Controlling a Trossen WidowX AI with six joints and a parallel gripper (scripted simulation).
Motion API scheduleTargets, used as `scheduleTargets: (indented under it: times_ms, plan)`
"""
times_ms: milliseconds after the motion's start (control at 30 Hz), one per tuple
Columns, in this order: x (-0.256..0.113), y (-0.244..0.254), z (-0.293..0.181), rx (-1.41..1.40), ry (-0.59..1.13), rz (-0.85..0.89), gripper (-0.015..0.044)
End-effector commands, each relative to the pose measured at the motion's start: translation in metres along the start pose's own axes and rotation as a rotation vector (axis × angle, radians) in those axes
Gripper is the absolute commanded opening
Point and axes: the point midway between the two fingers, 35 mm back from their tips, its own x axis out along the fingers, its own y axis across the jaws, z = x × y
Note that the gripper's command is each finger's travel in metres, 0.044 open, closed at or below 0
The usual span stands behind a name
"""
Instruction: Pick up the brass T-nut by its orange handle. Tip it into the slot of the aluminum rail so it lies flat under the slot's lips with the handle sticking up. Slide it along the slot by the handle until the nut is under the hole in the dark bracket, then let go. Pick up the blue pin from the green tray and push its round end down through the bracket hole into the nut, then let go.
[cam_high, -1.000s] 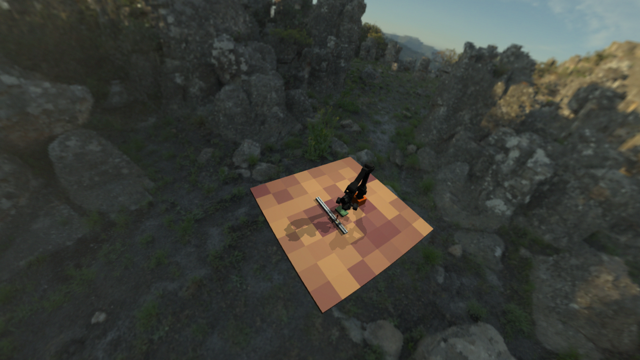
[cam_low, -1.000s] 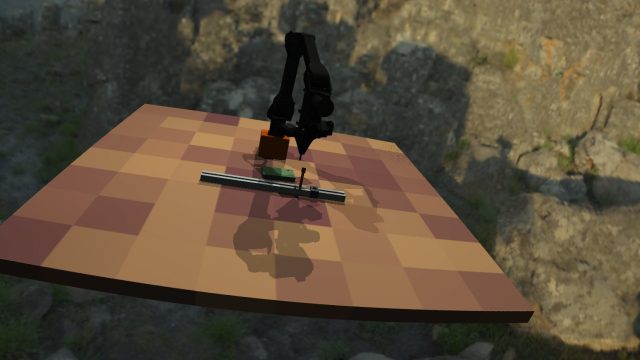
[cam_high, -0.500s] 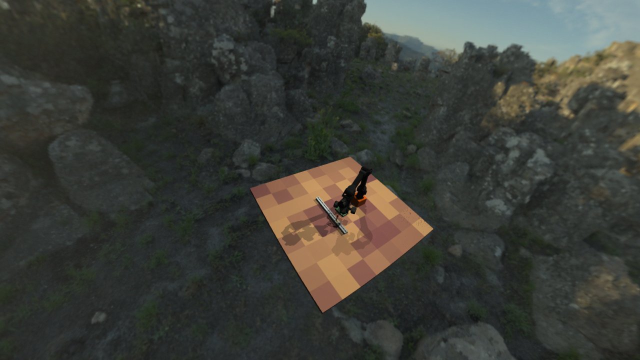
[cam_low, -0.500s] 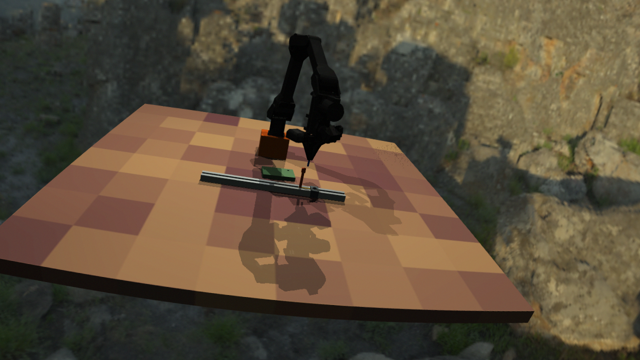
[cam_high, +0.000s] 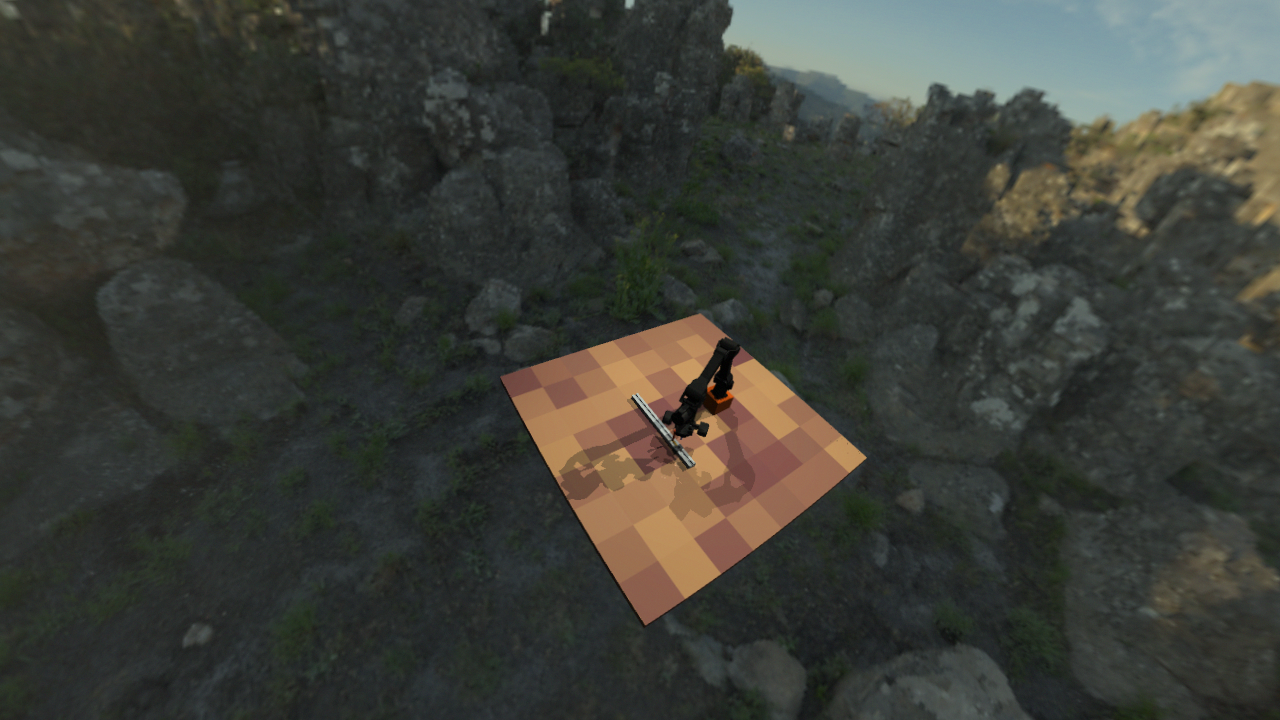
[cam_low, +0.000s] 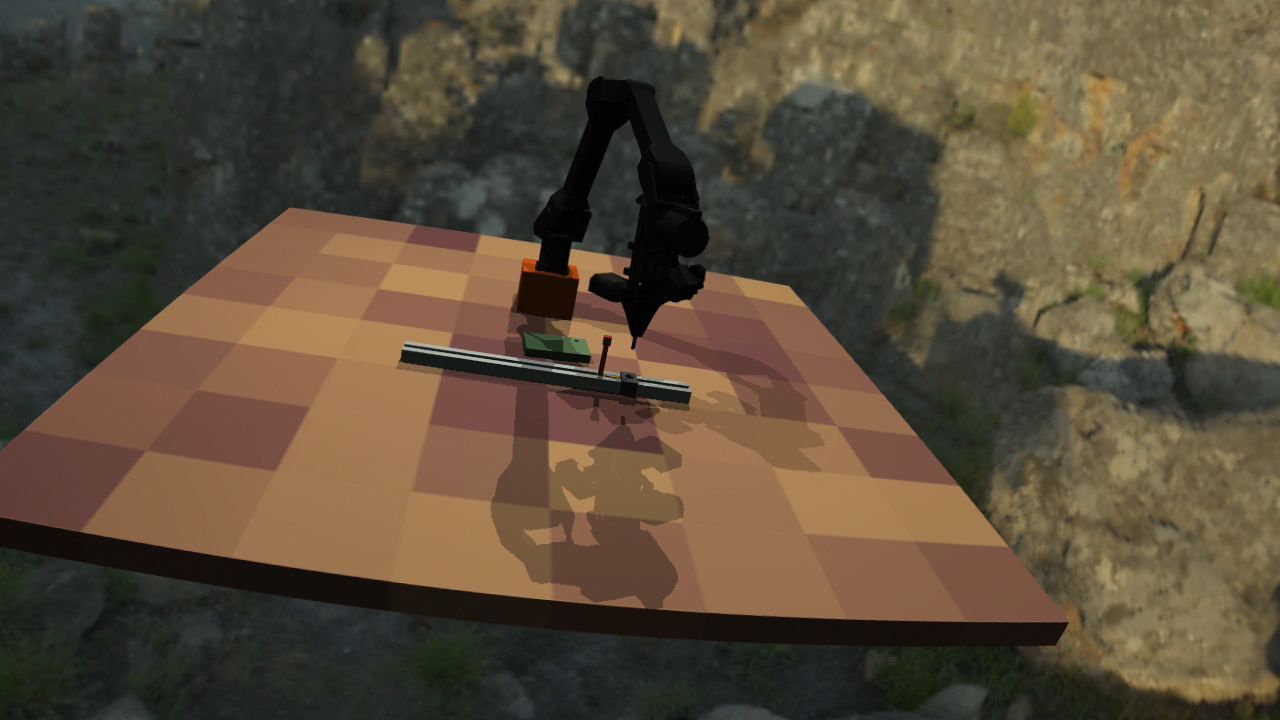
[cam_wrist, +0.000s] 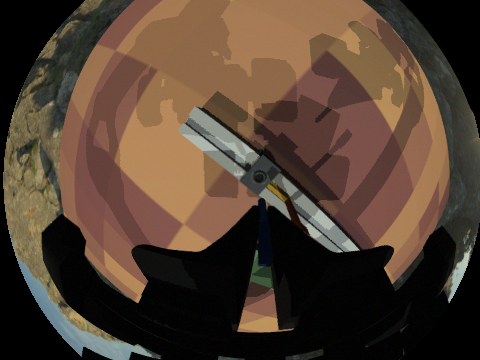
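Pointing down from the clamped gripper (cam_high: 675, 436) (cam_low: 638, 335) (cam_wrist: 263, 207), the blue pin (cam_low: 633, 342) (cam_wrist: 264, 235) is hanging above and beyond the dark bracket (cam_low: 629, 381) (cam_wrist: 260, 175).

We observe a pale metallic finish on the rail (cam_high: 651, 416) (cam_low: 492, 360) (cam_wrist: 215, 134). We note matt, dark grey surfaces on the bracket (cam_low: 629, 379) (cam_wrist: 253, 182) and a smooth, plastic-like green tray (cam_low: 546, 345) (cam_wrist: 262, 276).
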Motion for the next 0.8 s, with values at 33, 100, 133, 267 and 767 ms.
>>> scheduleTargets:
  times_ms: [33, 100, 133, 267, 767]
  plan:
    - [0.002, 0.0, 0.011, -0.007, -0.008, 0.005, -0.015]
    - [0.005, 0.0, 0.01, -0.006, -0.007, 0.005, -0.015]
    - [0.008, 0.0, 0.009, -0.006, -0.007, 0.005, -0.015]
    - [0.025, 0.002, 0.001, -0.006, -0.006, 0.005, -0.015]
    - [0.032, 0.0, 0.008, -0.006, -0.007, 0.004, -0.015]
